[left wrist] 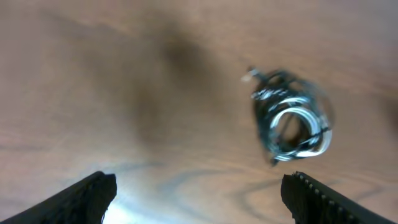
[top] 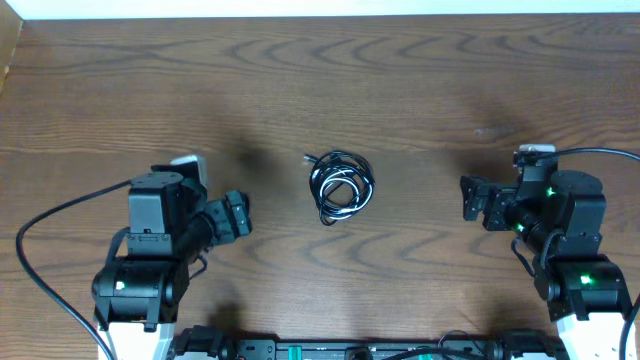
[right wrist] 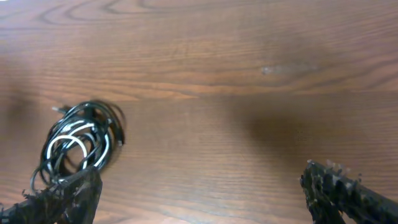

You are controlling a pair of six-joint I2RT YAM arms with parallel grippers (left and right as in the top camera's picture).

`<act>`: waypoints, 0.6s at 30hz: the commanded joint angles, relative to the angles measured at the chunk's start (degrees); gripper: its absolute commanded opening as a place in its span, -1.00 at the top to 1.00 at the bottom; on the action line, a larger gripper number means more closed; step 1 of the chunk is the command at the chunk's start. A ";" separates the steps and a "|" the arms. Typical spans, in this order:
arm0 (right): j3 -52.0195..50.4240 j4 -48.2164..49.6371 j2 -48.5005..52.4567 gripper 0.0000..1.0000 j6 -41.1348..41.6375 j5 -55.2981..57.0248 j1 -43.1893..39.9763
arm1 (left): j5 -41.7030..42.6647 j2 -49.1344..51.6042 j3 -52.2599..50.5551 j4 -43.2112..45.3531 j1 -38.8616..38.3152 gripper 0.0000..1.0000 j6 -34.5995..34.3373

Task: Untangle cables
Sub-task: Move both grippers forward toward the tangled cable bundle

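Overhead view: 2 arms flank a wood-grain table (top: 400,90), with a small bundle of cables (top: 340,185) lying between them near the middle.
Cables: black cords wound with 1 white cord into a loose coil; small plug ends poke out at its edge; the coil lies flat on the table, touched by neither arm.
Left gripper (top: 237,215): pointed toward the coil from the left, well apart from it, jaws spread wide, nothing between them.
Right gripper (top: 470,198): pointed toward the coil from the right, well apart from it, jaws spread wide, nothing between them.
Left wrist view: blurred; the cables (left wrist: 291,118) sit up and right of the gap between the 2 dark fingertips (left wrist: 87,198), only bare wood between the tips.
Right wrist view: the cables (right wrist: 78,143) sit at lower left, partly behind the left fingertip (right wrist: 62,200); the other tip stands far to the right, wood between them.
Arm wires: thick black leads (top: 45,225) loop from each base along the table's outer edges.
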 commanded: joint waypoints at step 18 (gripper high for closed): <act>17.16 -9.70 21.70 -0.98 -4.72 -0.35 11.63 | -9.86 27.02 7.80 8.83 -18.73 -0.79 3.32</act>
